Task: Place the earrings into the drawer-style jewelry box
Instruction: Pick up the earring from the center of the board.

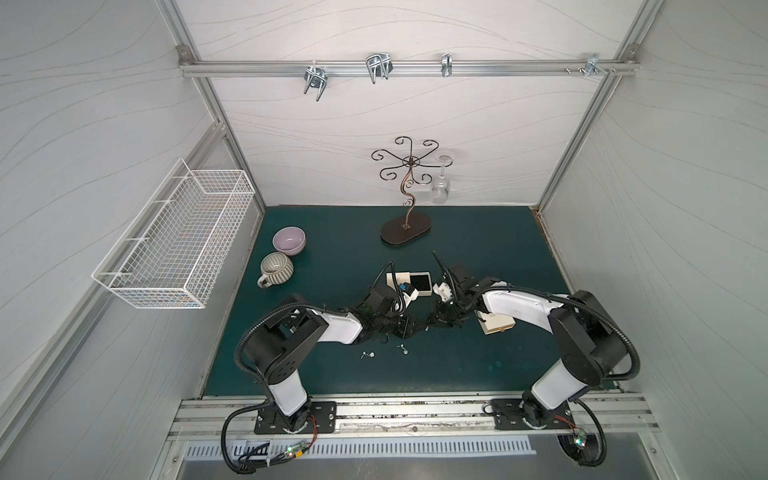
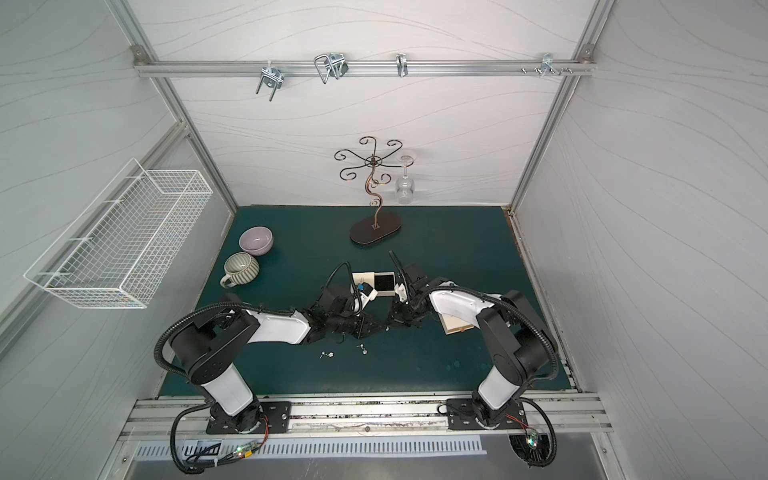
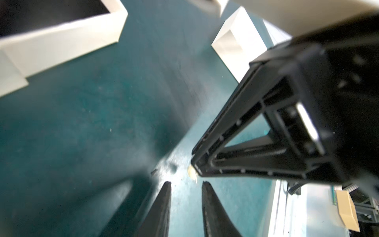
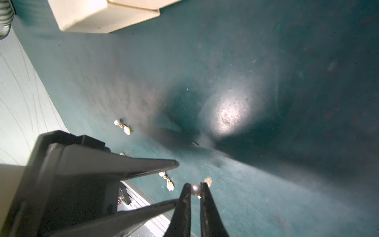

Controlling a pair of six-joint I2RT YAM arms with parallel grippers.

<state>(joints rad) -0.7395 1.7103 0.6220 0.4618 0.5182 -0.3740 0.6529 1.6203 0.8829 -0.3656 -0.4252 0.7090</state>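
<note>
My right gripper (image 4: pixel 195 188) is shut on an earring, gripping its grey pearl bead (image 4: pixel 195 189) just above the green mat. Two earrings (image 4: pixel 123 127) (image 4: pixel 167 181) lie loose on the mat nearby, and both top views show them as tiny silvery specks (image 1: pixel 368 354) (image 1: pixel 402 349). My left gripper (image 3: pixel 186 182) is open with nothing between its fingers, tips close to the right gripper's tip (image 3: pixel 194 164). The two grippers meet mid-table (image 1: pixel 428 328). The white jewelry box (image 1: pixel 401 277) stands just behind them, its black-lined drawer (image 1: pixel 419 282) pulled out.
A second pale box (image 1: pixel 496 326) lies partly under my right arm. A lilac bowl (image 1: pixel 289 240) and a striped mug (image 1: pixel 276 269) stand at the back left. A metal stand (image 1: pixel 405 232) holding a wine glass (image 1: pixel 440 189) is at the back. A wire basket (image 1: pixel 174 249) hangs on the left wall.
</note>
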